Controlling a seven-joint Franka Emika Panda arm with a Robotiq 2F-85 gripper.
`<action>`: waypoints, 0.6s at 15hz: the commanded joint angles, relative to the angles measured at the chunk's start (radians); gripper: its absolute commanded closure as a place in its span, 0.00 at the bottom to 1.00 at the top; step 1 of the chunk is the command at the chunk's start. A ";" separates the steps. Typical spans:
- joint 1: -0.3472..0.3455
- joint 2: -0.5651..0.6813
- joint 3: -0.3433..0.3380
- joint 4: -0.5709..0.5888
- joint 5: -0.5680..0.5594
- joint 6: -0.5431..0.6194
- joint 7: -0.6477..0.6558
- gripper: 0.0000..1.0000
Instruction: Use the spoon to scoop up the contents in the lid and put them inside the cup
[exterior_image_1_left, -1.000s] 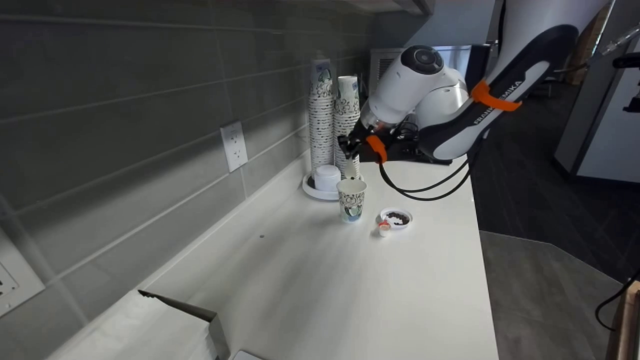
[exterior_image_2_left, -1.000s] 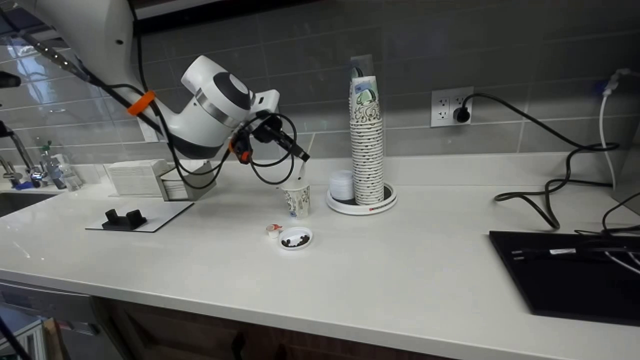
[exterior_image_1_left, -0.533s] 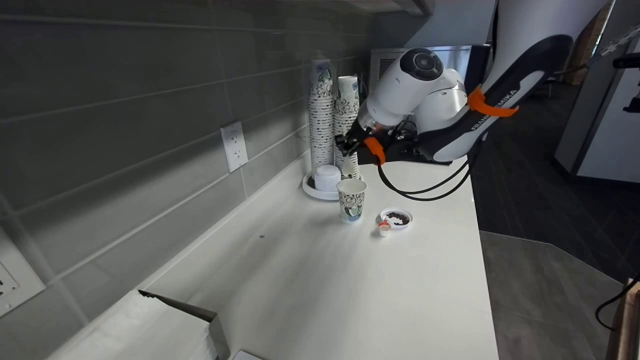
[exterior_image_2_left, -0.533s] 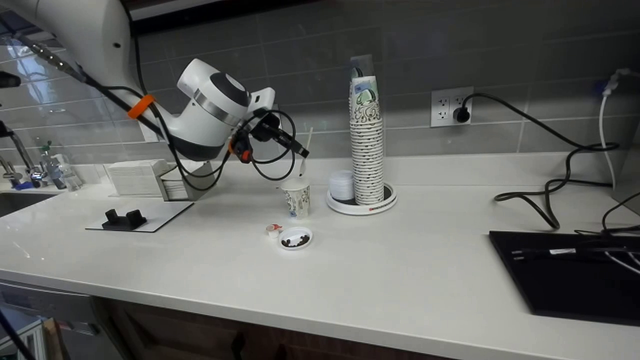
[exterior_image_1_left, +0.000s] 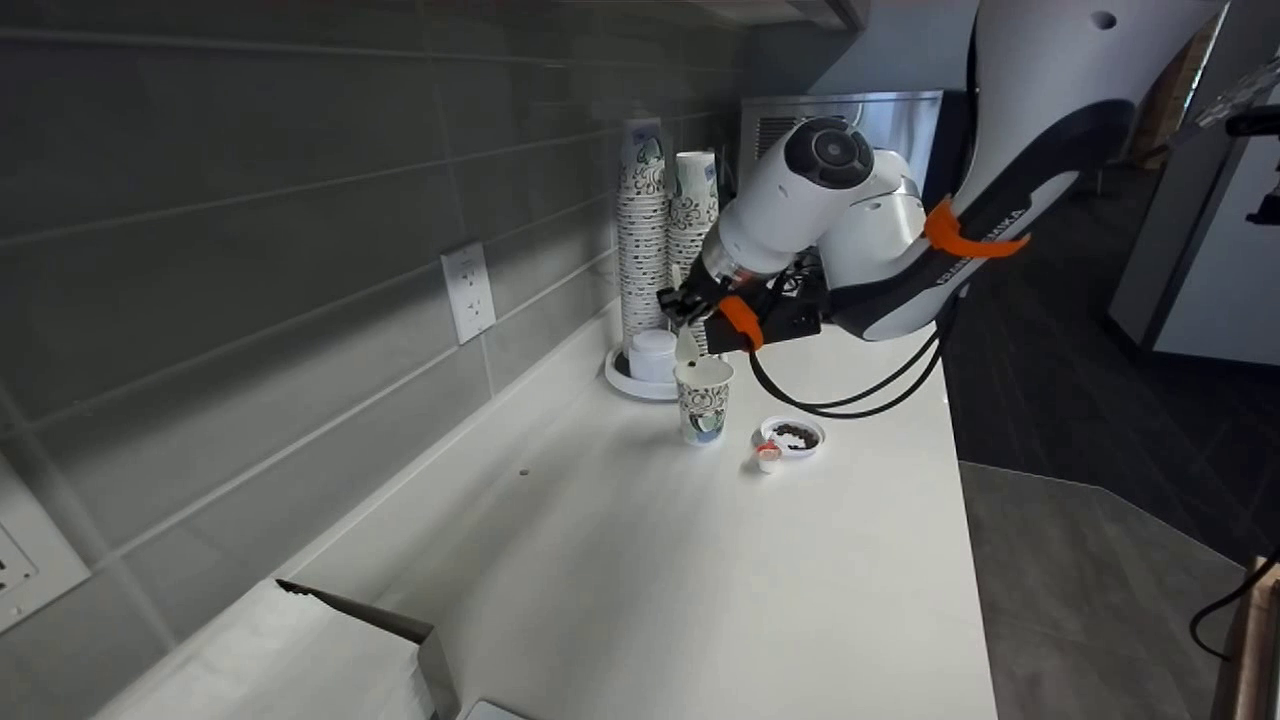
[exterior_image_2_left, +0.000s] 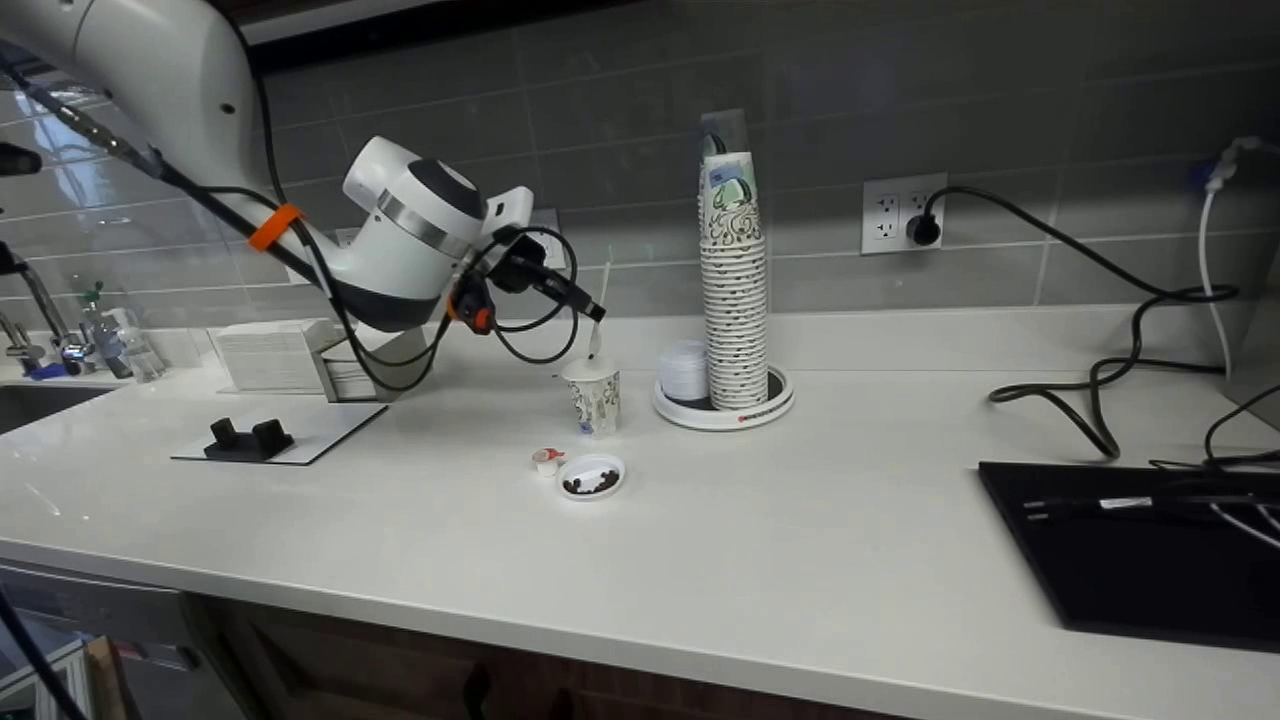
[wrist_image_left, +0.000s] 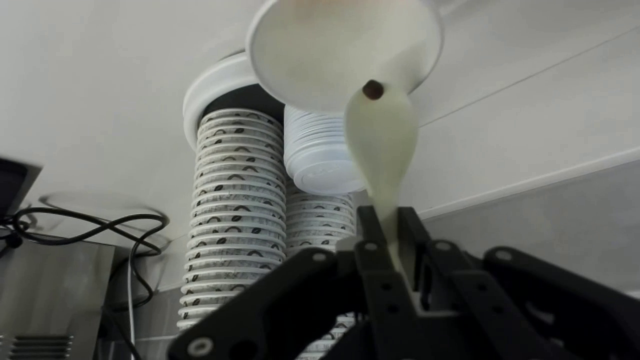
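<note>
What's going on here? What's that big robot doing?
A white-and-black robot arm is holding a pale, long-handled spoon in its black, two-fingered tool, shut on the handle. The spoon points bowl-down at the opening of a short white paper cup with dark swirls. One little round, dark brown lump sits near the spoon's tip, so it hasn't dropped into the cup yet. More dark bits lie in a shallow round white lid on the smooth white counter, so there's probably more scooping to do.

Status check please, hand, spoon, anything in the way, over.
Hand shut on spoon. Dark bit on its tip, close to cup. More bits in lid. Nothing seen between spoon and cup.
</note>
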 joint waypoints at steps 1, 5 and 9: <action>0.000 0.000 -0.002 0.000 0.000 0.001 0.000 0.86; 0.029 0.035 -0.040 0.013 -0.003 0.019 0.014 0.97; 0.113 0.086 -0.145 0.015 -0.003 0.072 0.034 0.97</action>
